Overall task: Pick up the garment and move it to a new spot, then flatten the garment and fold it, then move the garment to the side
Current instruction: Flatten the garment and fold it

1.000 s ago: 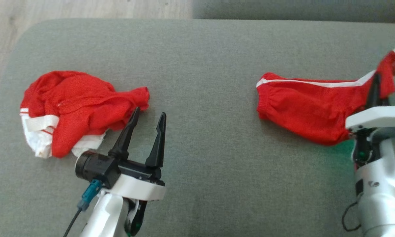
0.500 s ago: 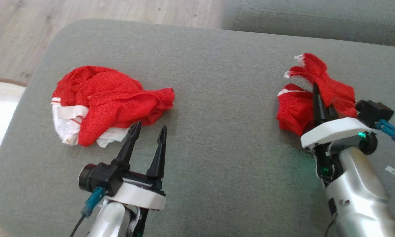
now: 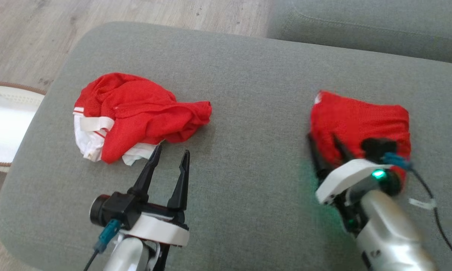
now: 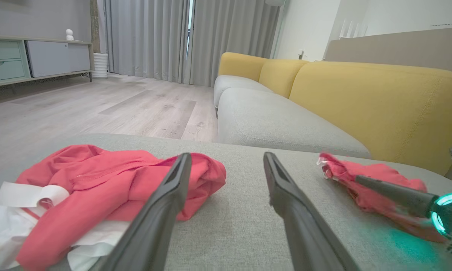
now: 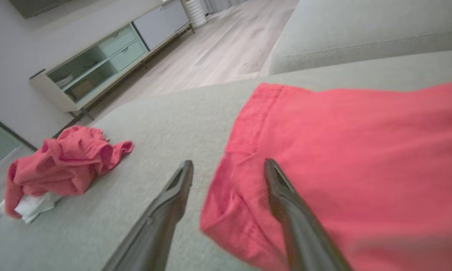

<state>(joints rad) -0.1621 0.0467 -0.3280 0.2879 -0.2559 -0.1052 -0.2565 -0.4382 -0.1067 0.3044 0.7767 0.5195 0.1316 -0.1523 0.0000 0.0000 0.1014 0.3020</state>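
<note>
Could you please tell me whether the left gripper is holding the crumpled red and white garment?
No, the left gripper stands open over bare cushion, beside the crumpled garment and not closed on it.

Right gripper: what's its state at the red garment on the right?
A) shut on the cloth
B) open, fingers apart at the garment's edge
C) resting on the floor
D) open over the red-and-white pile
B: in the right wrist view the right gripper has its fingers apart, one over the red garment at its edge, the other over the grey cushion.
</note>
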